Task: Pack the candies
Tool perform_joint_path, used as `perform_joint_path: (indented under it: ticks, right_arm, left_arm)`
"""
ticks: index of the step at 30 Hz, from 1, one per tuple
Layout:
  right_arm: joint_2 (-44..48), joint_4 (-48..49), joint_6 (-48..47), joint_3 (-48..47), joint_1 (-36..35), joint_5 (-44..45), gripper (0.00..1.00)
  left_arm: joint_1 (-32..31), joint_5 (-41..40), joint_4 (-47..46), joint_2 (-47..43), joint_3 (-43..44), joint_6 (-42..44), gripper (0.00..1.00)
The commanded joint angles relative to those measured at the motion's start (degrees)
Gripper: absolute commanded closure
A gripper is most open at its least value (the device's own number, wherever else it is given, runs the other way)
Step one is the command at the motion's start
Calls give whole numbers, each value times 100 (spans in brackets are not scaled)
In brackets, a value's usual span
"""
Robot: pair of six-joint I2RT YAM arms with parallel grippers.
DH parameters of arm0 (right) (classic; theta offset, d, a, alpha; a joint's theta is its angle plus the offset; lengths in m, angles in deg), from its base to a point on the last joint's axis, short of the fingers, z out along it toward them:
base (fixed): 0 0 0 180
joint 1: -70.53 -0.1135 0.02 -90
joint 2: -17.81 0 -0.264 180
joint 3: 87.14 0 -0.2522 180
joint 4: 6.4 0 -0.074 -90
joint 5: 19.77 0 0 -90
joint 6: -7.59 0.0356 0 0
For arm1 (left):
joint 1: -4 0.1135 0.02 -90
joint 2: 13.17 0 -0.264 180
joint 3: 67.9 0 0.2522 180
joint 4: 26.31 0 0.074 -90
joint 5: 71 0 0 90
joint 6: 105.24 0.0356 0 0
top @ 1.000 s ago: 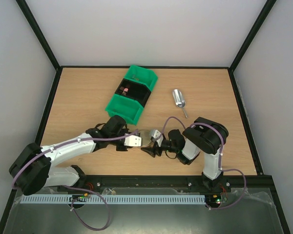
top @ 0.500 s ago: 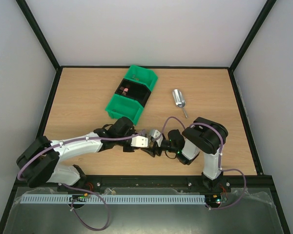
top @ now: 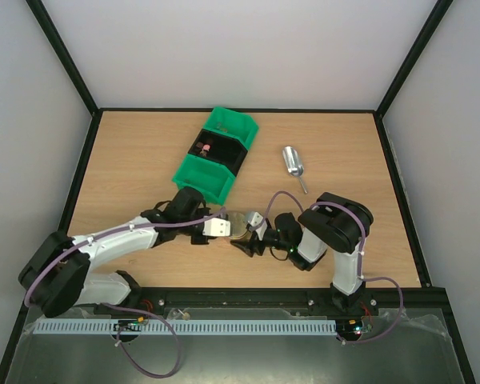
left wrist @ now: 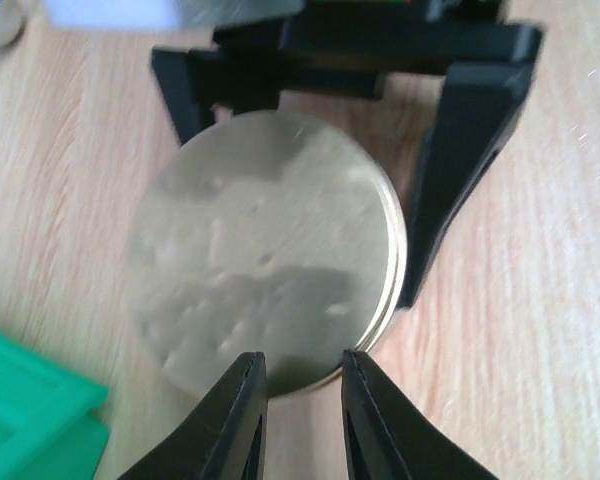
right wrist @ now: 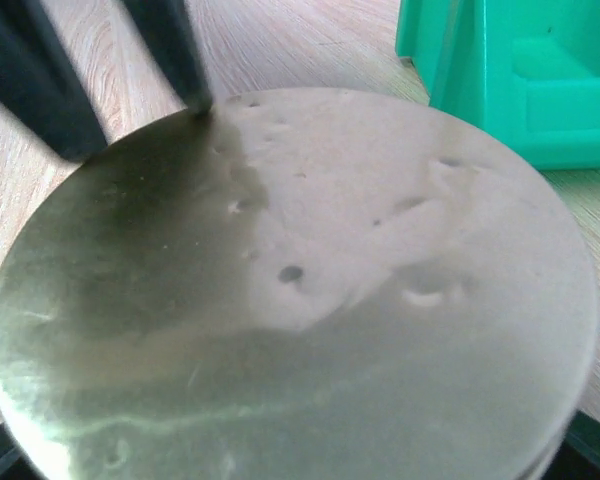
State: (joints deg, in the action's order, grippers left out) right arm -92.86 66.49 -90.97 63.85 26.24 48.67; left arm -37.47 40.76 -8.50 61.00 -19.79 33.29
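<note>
No text, label, brand, number or sign can be read in any view.

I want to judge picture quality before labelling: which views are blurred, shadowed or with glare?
Top external view: even light, sharp. Left wrist view: the round metal disc is blurred, with dull reflections, no hard glare. Right wrist view: the disc fills the frame, out of focus, its left side darkened.
</note>
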Motion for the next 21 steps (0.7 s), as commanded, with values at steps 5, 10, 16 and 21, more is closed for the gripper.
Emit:
perform_joint_path:
  ticks: [5,10,16,21]
  right_arm:
    - [-102,69,-19,106,-122,-347,57]
    - [-123,58,33,66,-117,-309,57]
    - [-135,62,78,37,-136,-270,57]
    - [-127,71,48,33,-171,-284,58]
  left_arm:
    - [199,-399,632,-518,-193,243,77]
    - [-423,-385,519,-582,9,-167,74]
    - [-848,-506,-101,-70,137,-695,71]
    - [-922,-809,-440,99,63,-713,66]
